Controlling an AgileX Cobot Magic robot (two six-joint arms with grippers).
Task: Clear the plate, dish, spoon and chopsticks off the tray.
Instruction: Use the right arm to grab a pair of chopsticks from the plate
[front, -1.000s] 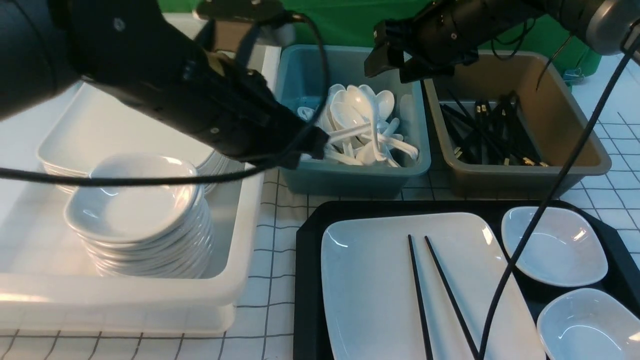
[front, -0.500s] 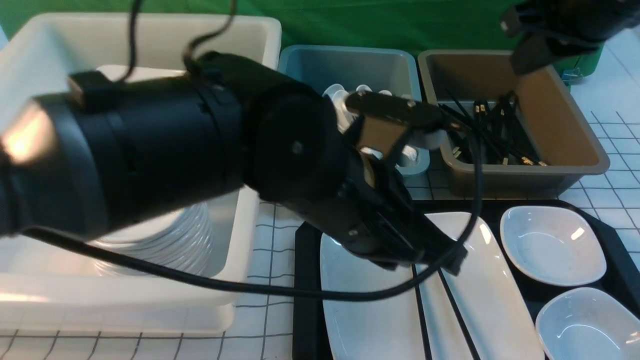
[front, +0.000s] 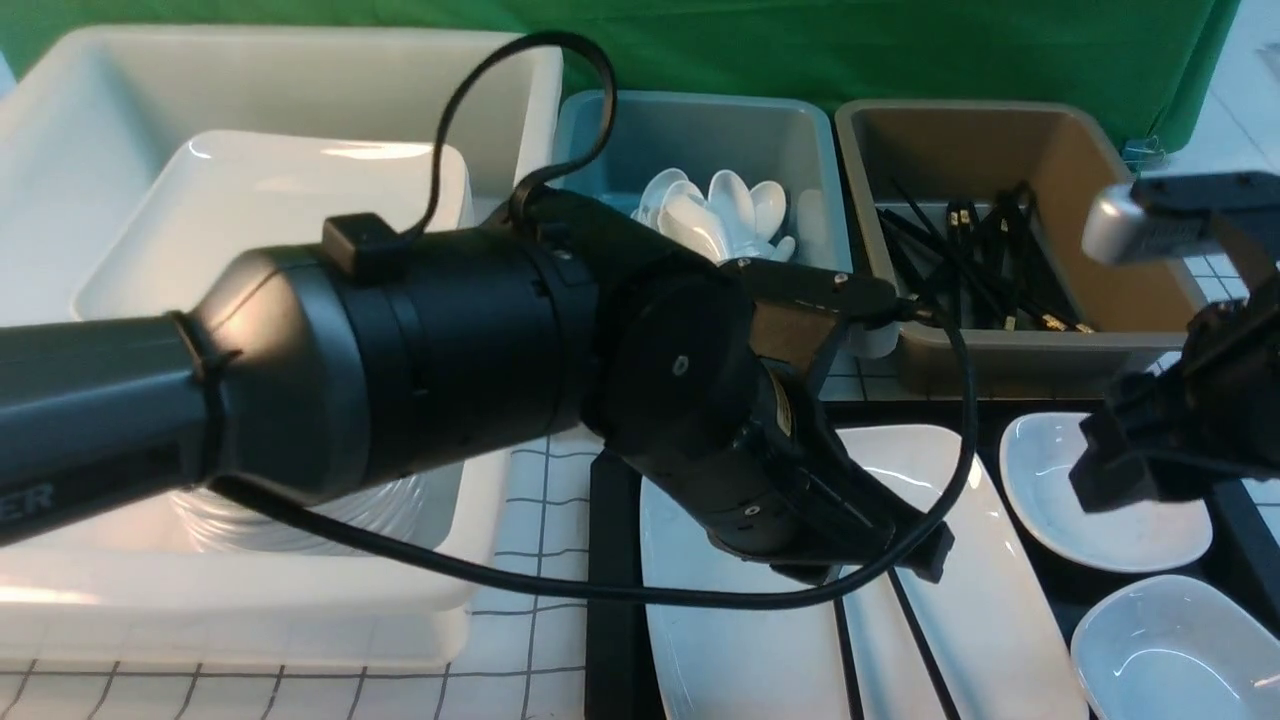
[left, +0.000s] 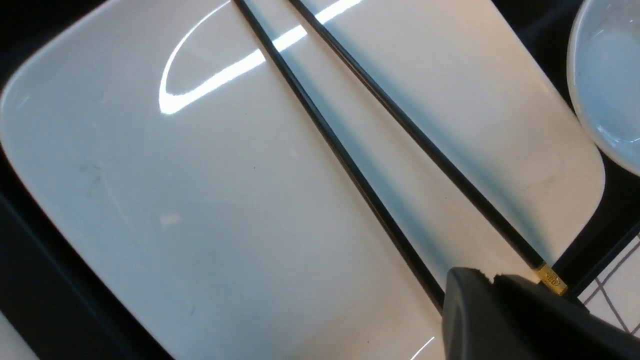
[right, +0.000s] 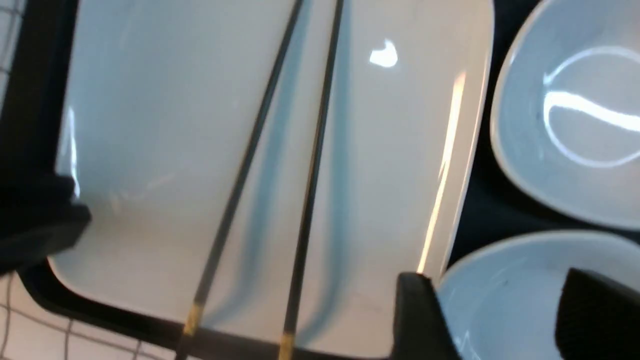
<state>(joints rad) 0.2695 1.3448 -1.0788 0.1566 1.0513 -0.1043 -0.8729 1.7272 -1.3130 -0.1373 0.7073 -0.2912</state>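
Front cam: L arm (front: 420, 350) reaches across the middle and blocks a lot. Its tip sits low over the plate (front: 740, 640), right at the far part of the chopsticks (front: 846, 650). The sticks lie on the plate, running near-to-far and slightly splayed. Plate is on the black tray (front: 610, 560), w/ two small dishes to its right: far dish (front: 1050, 510) and near dish (front: 1170, 650). R arm (front: 1200, 400) partly hides the far dish.

On the gridded worktop (front: 545, 500) are a white bin (front: 300, 80) w/ stacked plates left of the tray and, behind the tray, a teal bin (front: 700, 130) w/ a heap of white spoons (front: 720, 205), and a brown bin (front: 1100, 200) w/ black sticks.

L wrist cam: the fingers (left: 525, 320) show only in one corner, close together w/ a thin seam between them. I can't tell if the left jaws are clenched or cracked apart, or whether they grasp anything. One stick runs in under the fingertip; the other's gold-banded end (left: 550, 277) is just beside it, near the plate's edge.

R wrist cam: right jaws are spread, nothing between them. One finger (right: 420, 320) is at the near dish's rim on the plate side, the other over its bowl. Contact unclear. Both sticks lie across the plate, gold ends at its edge.
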